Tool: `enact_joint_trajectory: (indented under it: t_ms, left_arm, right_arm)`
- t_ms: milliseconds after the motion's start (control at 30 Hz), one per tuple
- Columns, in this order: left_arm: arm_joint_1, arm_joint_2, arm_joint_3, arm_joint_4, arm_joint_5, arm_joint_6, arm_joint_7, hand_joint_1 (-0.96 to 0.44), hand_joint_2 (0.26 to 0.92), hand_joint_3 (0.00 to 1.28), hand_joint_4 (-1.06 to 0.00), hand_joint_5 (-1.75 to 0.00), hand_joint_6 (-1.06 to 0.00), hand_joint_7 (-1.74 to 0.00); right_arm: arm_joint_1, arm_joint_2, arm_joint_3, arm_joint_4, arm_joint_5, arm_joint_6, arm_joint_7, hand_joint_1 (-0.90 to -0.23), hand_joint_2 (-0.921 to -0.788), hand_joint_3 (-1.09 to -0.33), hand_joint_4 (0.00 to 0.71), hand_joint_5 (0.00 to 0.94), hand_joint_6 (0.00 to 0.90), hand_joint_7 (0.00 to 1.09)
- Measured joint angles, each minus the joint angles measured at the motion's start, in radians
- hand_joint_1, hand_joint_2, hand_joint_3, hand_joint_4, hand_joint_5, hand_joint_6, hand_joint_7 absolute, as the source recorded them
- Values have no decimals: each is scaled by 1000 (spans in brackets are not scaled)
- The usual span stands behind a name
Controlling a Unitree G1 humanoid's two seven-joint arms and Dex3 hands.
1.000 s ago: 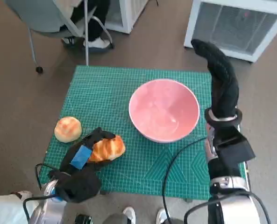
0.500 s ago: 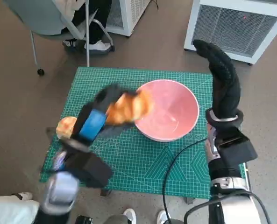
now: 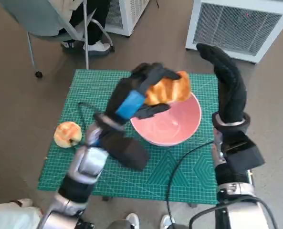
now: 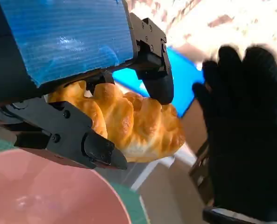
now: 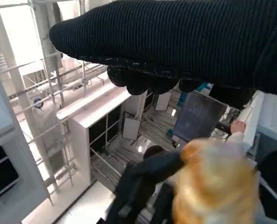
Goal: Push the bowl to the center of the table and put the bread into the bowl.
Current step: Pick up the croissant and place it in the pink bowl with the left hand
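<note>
Bread: one golden, ridged, croissant-like loaf, pinched between the black fingers of the left hand, held in the air over the 12 o'clock rim of the bowl; in the left wrist view the same loaf sits clamped between an upper finger and a lower one, with the pink bowl rim beneath it. Bowl: pink, round, upright, holding nothing visible, standing on the green cutting mat toward the mat's 2 o'clock quarter. Left hand: blue-taped back uppermost, forearm rising from the mat's 7 o'clock corner and crossing above the mat to the bowl. Right hand: black knitted glove, raised upright at 3 o'clock of the bowl, well above the table and clear of the rim; fingers straight and pressed close together, curling a little at the tip, holding nothing; it shows as a dark blurred shape in the left wrist view. Second bread item: round bun, lying on the mat near its 9 o'clock edge, well apart from the bowl. Surroundings: white slatted unit on the floor at 1 o'clock of the mat; chair with a seated person's legs and pale shoes at 11 o'clock. Right wrist view: glove across the picture, with a blurred view of the bread below it.
</note>
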Motion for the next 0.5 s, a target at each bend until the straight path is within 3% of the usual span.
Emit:
enact_joint_trajectory:
  t_ms: [167,233,300,333,400,500]
  left_arm:
    - [-40,-8,-25,98,-3,-12,-37,-1,921,130,-624,-1212,-544,-1278]
    - [-51,-12,-32,133,-5,-12,-59,-1,921,193,-551,-1286,-476,-1346]
    - [-60,-13,-40,165,-9,-5,-92,-76,910,176,-411,-922,-324,-984]
    - [-62,-13,-45,177,-10,-1,-110,-98,912,160,-358,-796,-276,-894]
    - [-68,-7,-56,195,-13,18,-166,-191,913,121,-219,-385,-145,-634]
    - [-73,18,-78,194,-13,53,-275,-327,918,85,-78,-132,-48,-460]
  right_arm:
    - [5,-9,0,-8,9,0,12,-573,-921,-758,370,0,175,340]
    - [6,-10,-1,-10,9,1,13,-574,-921,-758,367,0,173,339]
    - [9,-10,-1,-12,9,1,13,-577,-921,-758,365,0,172,337]
    - [10,-10,-1,-13,8,1,13,-578,-921,-758,364,0,172,337]
    - [12,-10,-2,-15,7,1,12,-578,-921,-758,363,0,171,336]
    - [12,-11,-3,-20,6,4,9,-579,-921,-759,363,0,172,337]
